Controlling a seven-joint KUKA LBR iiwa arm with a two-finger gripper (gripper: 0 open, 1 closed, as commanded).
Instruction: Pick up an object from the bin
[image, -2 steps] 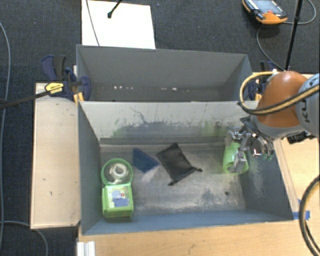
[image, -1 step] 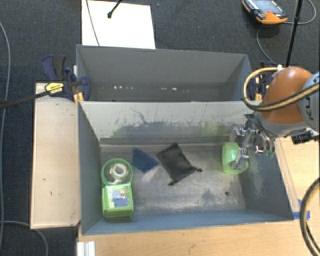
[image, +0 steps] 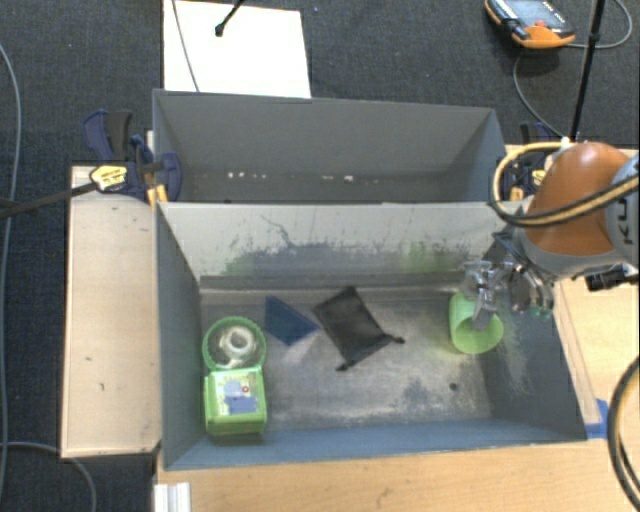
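Observation:
My gripper (image: 487, 296) hangs at the right side of the bin, directly above a light green cup (image: 472, 330) lying near the right wall. Its metal fingers point down at the cup's upper rim; one finger seems to overlap the cup's edge. A black, flat, crumpled piece (image: 352, 324) lies in the middle of the bin floor. Left of it sits a small blue wedge-shaped piece (image: 287, 321).
A green tape dispenser with a white roll and a blue label (image: 235, 378) stands at the front left corner. The arm with its orange cover and cables comes in over the right rim. Bare floor lies between the black piece and the cup.

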